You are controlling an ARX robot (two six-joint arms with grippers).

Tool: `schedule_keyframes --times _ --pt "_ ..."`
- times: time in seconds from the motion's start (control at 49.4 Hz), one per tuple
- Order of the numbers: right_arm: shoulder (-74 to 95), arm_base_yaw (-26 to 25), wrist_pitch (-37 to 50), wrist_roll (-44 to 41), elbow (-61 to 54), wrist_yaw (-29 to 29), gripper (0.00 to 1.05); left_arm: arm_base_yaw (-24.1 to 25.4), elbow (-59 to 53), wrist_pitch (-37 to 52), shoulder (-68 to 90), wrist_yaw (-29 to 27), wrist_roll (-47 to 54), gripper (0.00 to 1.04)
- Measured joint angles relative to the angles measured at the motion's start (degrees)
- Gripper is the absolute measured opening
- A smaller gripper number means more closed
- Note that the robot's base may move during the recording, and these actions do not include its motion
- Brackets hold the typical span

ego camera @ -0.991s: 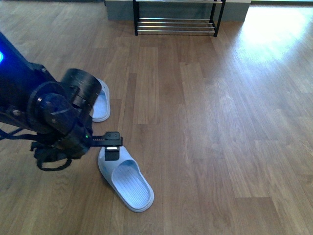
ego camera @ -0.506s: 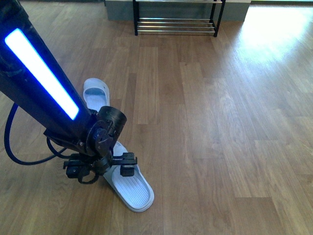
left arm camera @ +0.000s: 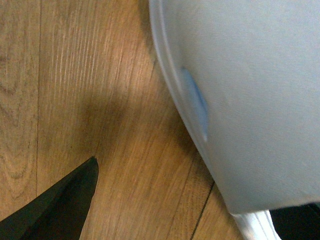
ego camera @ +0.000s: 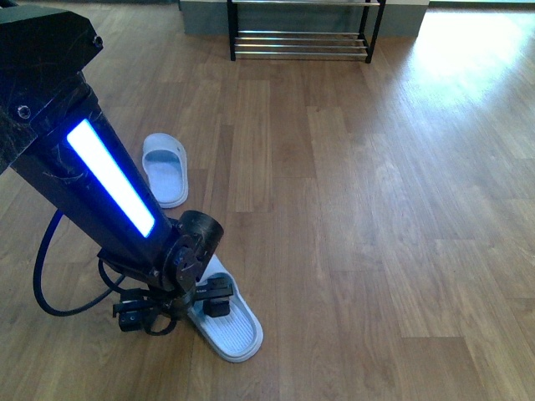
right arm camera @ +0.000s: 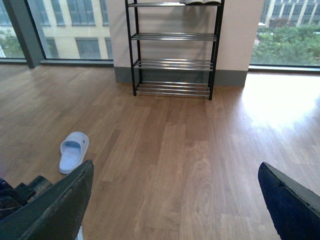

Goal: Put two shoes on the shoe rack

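Observation:
The two shoes are pale blue slide slippers on the wood floor. The near slipper (ego camera: 234, 327) lies by the front edge, and my left gripper (ego camera: 212, 299) is open low over its strap end, one finger at the foot opening, the other off its left side. In the left wrist view that slipper (left arm camera: 250, 90) fills the right part of the picture, with the left gripper (left arm camera: 187, 200) just above the floor beside it. The far slipper (ego camera: 165, 170) (right arm camera: 73, 151) lies apart. The shoe rack (ego camera: 301, 46) (right arm camera: 172, 64) stands at the wall. My right gripper (right arm camera: 175, 180) hangs open and holds nothing.
My left arm (ego camera: 109, 188), with a lit blue strip and a looping cable (ego camera: 50, 284), covers the floor left of the near slipper. A sunlit patch (ego camera: 476, 42) lies right of the rack. Windows (right arm camera: 70, 25) flank the wall behind it.
My left arm has swung round and its gripper has moved down and nearer along the near slipper, from the toe end to the strap. Both slippers stay put.

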Motion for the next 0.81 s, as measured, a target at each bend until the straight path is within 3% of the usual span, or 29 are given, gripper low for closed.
schedule_keyframes --times 0.243,0.405,0.667,0.809 --pt "0.0 0.0 0.0 0.0 0.0 0.0 0.95 0.9 0.0 6.8 0.1 -4.9 0.0 0.95" --pt "0.0 0.0 0.0 0.0 0.0 0.0 0.95 1.9 0.0 6.0 0.2 -8.3 1.2 0.95" --pt "0.0 0.0 0.0 0.0 0.0 0.0 0.95 2.4 1.2 0.2 1.3 -10.1 0.6 0.51" --pt "0.0 0.0 0.0 0.0 0.0 0.0 0.95 2.7 1.3 -2.2 2.0 -12.8 1.4 0.23"
